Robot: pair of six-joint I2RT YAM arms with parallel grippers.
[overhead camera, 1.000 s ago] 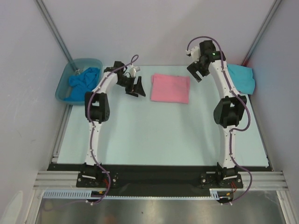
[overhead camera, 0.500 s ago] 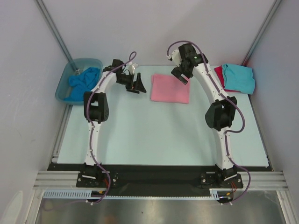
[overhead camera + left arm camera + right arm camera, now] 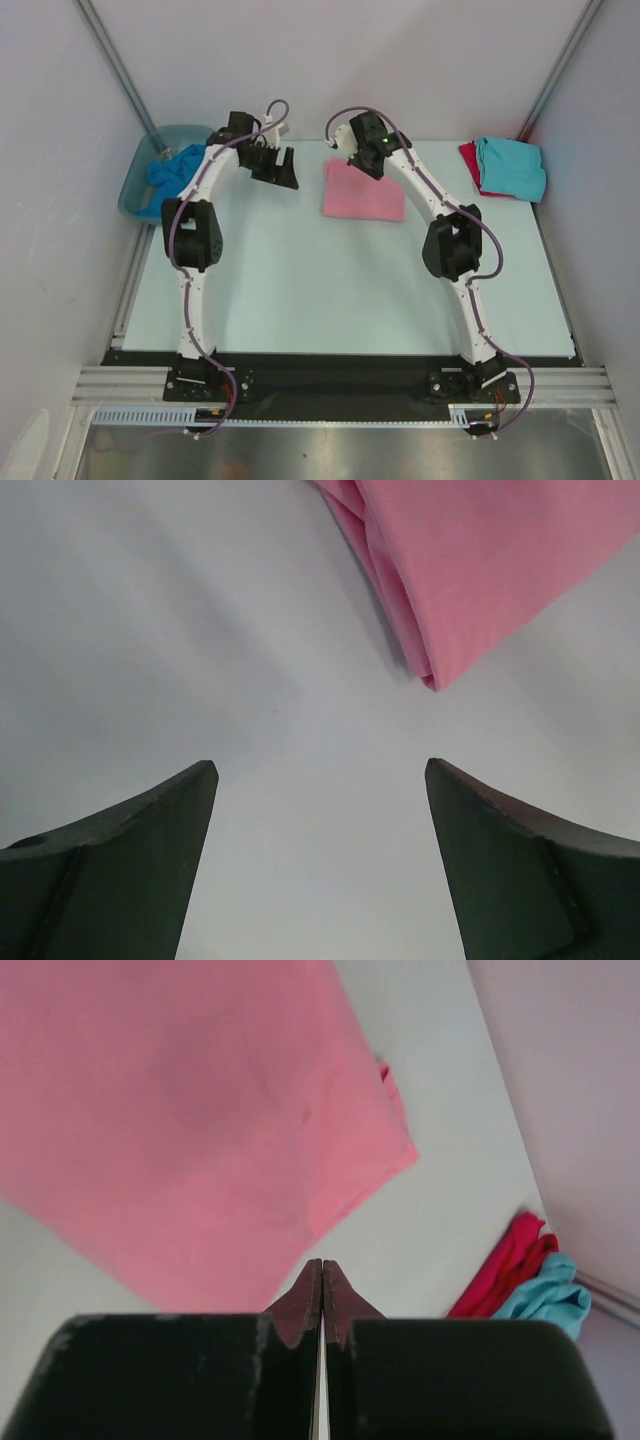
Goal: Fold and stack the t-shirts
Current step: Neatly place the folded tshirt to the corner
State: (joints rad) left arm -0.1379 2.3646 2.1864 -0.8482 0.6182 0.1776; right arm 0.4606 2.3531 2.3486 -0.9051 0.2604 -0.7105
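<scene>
- Centrally, a folded pink t-shirt [image 3: 364, 190] is laid flat on the far part of the table [image 3: 330, 290].
- The right gripper [image 3: 322, 1270] is seen clenched over the shirt's edge, its tips pressed together with nothing visibly pinched.
- The left gripper [image 3: 318, 766] is held released, jaws wide, above bare table just beside a corner of the pink shirt.
- A turquoise t-shirt [image 3: 512, 165] is stacked on a red t-shirt [image 3: 467, 157] at the far right.
- A blue t-shirt [image 3: 172, 172] is crumpled in the plastic tub [image 3: 131, 188] at the far left.

plain light pink t-shirt [image 3: 364, 190], plain turquoise t-shirt [image 3: 515, 168], plain red t-shirt [image 3: 468, 158], bright blue t-shirt [image 3: 165, 178], translucent grey-blue tub [image 3: 128, 195], pale mint-green desk [image 3: 330, 290], white arms [image 3: 193, 300] with black joints, purple cables [image 3: 277, 107], pale grey walls [image 3: 330, 60]
</scene>
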